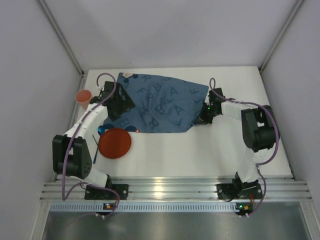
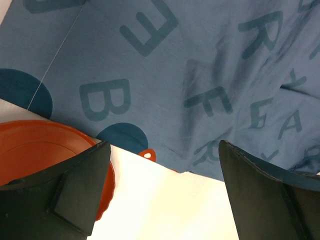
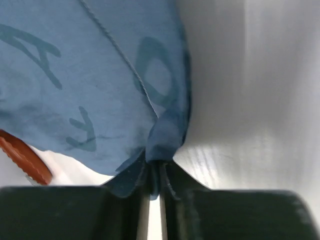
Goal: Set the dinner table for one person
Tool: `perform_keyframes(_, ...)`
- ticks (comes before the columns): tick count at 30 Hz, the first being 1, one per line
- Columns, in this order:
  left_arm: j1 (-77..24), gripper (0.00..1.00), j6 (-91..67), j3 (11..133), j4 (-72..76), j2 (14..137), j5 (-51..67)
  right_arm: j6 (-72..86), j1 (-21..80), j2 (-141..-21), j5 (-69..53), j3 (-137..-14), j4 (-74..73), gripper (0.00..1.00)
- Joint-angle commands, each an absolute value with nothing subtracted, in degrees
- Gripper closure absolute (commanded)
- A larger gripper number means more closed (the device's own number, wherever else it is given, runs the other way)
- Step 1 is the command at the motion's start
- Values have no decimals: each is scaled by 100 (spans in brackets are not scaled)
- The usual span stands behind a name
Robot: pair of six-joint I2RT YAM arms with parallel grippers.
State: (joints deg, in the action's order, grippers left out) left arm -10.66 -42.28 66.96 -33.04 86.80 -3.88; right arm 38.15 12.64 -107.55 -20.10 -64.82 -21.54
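The white dinner table [image 1: 200,150] carries a dark blue cloth mat [image 1: 160,105] printed with letters, lying rumpled at the back middle. My right gripper [image 1: 200,120] is shut on the mat's right front corner; in the right wrist view the cloth [image 3: 165,135] bunches between the closed fingers [image 3: 156,172]. My left gripper [image 1: 119,111] hangs open and empty over the mat's left front edge [image 2: 165,100], its fingers either side of bare table [image 2: 165,205]. A red plate [image 1: 115,143] lies just in front of it and shows at the left of the left wrist view [image 2: 35,150].
An orange-pink cup [image 1: 83,97] stands at the table's left edge. A blue utensil [image 1: 95,150] lies left of the plate. A small orange spot is printed at the mat's front edge. White walls close in at the back and both sides.
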Motion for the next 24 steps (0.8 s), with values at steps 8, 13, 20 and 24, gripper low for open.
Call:
perform_keyframes(8, -668, 8, -3999, 7075, -3190, 8938, -168, 3139, 354, -9862, -1407, -6021, -2987, 100)
perform_keyframes(13, -668, 11, -4192, 6997, -3155, 9132, -9, 2594, -17, -9406, -1064, -5784, -3533, 100)
perform_keyframes(20, -677, 12, -4298, 6794, -2997, 9053, 281, 2531, -80, -9316, -1661, -5090, -3410, 100)
perform_keyframes(24, -677, 13, -4307, 6759, -3041, 8957, 290, 2435, -44, -9334, -1670, -4791, -3331, 100)
